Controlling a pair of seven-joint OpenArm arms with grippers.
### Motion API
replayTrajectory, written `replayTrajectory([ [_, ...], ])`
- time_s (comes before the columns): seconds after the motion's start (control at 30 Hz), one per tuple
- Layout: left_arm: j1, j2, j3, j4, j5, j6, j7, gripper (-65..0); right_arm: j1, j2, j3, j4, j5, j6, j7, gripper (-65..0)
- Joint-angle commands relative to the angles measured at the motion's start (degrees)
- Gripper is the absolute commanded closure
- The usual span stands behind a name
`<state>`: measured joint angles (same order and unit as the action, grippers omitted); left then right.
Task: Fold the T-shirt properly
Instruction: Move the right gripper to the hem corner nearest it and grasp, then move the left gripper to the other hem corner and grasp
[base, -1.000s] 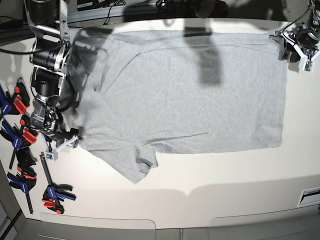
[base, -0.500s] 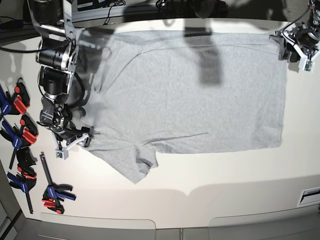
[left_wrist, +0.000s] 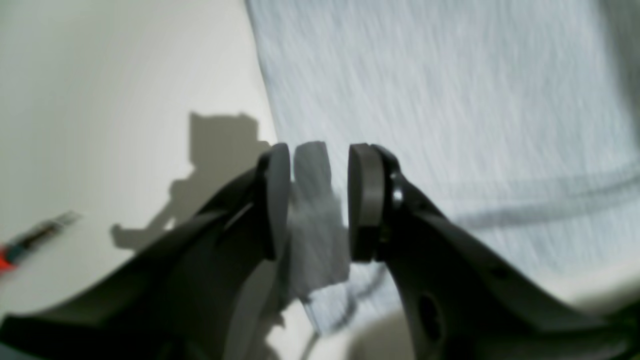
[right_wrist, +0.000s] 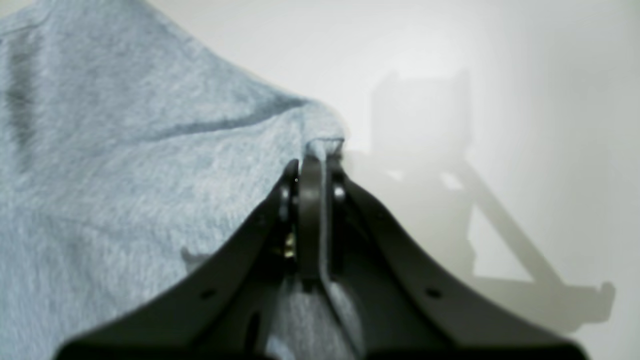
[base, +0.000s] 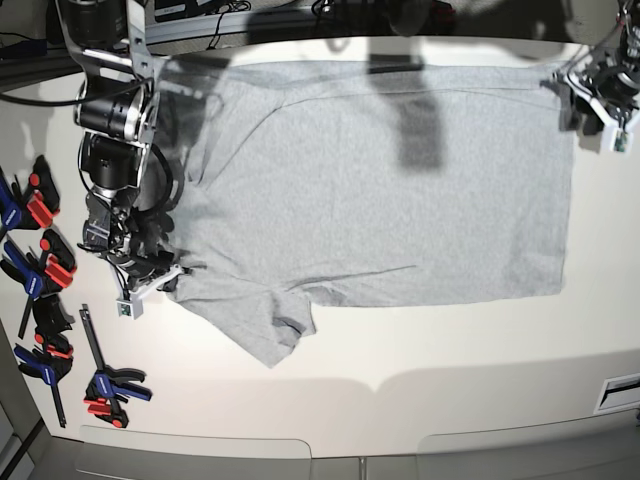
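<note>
The light grey T-shirt lies spread flat on the white table, plain side up, with one sleeve pointing to the front edge. My right gripper is at the shirt's left edge just above that sleeve. In the right wrist view it is shut on a pinch of the cloth. My left gripper is at the shirt's far right corner. Seen from the left wrist, the gap between its fingers is empty, with the flat fabric far below.
Several red, blue and black clamps lie along the table's left edge, one more nearer the front. A red-tipped tool lies on the bare table beside the left gripper. A slot sits at the right edge.
My right gripper slid right from the bare table onto the shirt's edge by the sleeve and shut on it. The left arm has barely moved.
</note>
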<state>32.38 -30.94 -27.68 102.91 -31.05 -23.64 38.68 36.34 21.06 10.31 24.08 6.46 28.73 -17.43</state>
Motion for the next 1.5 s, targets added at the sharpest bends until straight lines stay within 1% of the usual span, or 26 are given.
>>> replayTrajectory([
  [0.0,-1.55,-1.03,-0.46,0.92,-0.26,0.85,-1.51,-18.2,1.70,0.68,0.11,0.68,0.57,1.16,0.72,0.0],
  [0.07,-5.18,-1.03,-0.46,0.46,1.44,2.51,-3.04,-18.2,1.70,0.66,0.11,0.68,0.57,1.20,0.72,0.0],
  [0.17,-13.27,-1.38,-0.46,-4.22,3.41,7.28,-6.23,-18.1,1.70,0.66,0.11,0.68,0.57,1.36,0.72,0.0],
  [0.23,-20.33,-1.86,-0.46,-11.02,3.41,7.61,-6.93,-18.1,1.68,0.66,0.11,0.68,0.55,1.68,0.70,0.0],
  [0.3,-28.20,-2.58,-0.44,-20.76,1.97,7.54,-7.45,-18.1,1.68,0.66,0.11,0.68,0.57,2.56,0.72,0.0],
  [0.37,-36.70,-3.72,-0.42,-32.52,-1.38,6.86,-7.41,-18.1,1.68,0.66,0.11,0.68,0.57,3.26,0.72,0.0],
  [0.5,-52.57,-6.45,-0.33,-57.22,-7.87,2.14,-6.21,-18.2,1.68,0.63,0.11,0.68,0.57,3.89,0.72,0.0],
  [0.53,-55.74,-7.06,-0.33,-62.64,-9.09,1.31,-5.90,-19.7,1.68,0.63,0.11,0.68,0.57,3.87,0.70,0.0],
  [0.57,-58.42,-7.58,-0.33,-67.56,-10.23,0.42,-5.68,-23.9,1.68,0.66,0.11,0.68,0.57,3.87,0.70,0.0],
  [0.63,-61.88,-8.48,-0.33,-75.06,-12.55,-1.81,-5.73,-34.8,1.68,0.68,0.11,0.68,0.55,3.87,0.66,0.0],
  [0.67,-62.73,-8.72,-0.33,-77.55,-13.97,-2.89,-5.70,-38.6,1.68,0.68,0.11,0.68,0.55,3.87,0.57,0.0],
  [0.7,-63.23,-8.76,-0.33,-79.30,-15.02,-3.74,-5.53,-40.3,1.66,0.68,0.11,0.68,0.55,3.87,0.50,0.0],
  [0.73,-63.36,-8.68,-0.33,-80.11,-16.06,-4.07,-5.22,-40.3,1.66,0.66,0.11,0.68,0.57,3.87,0.50,0.0],
  [0.87,-63.36,-7.43,-0.33,-80.46,-16.00,-4.07,-2.56,-40.2,1.68,0.63,0.11,0.68,0.57,3.87,0.50,0.0],
  [1.03,-63.36,-4.92,-0.33,-80.46,-16.00,-4.07,-0.46,-39.5,1.66,0.66,0.11,0.68,0.55,3.87,0.48,0.0],
  [1.3,-63.84,-0.02,-0.33,-80.46,-15.93,-4.09,-0.09,-39.5,1.57,0.66,0.11,0.68,0.57,3.89,0.24,0.0],
  [1.47,-65.53,1.60,-0.33,-80.46,-15.67,-4.07,-0.09,-39.5,1.57,0.63,0.11,0.68,0.57,3.89,0.09,0.0],
])
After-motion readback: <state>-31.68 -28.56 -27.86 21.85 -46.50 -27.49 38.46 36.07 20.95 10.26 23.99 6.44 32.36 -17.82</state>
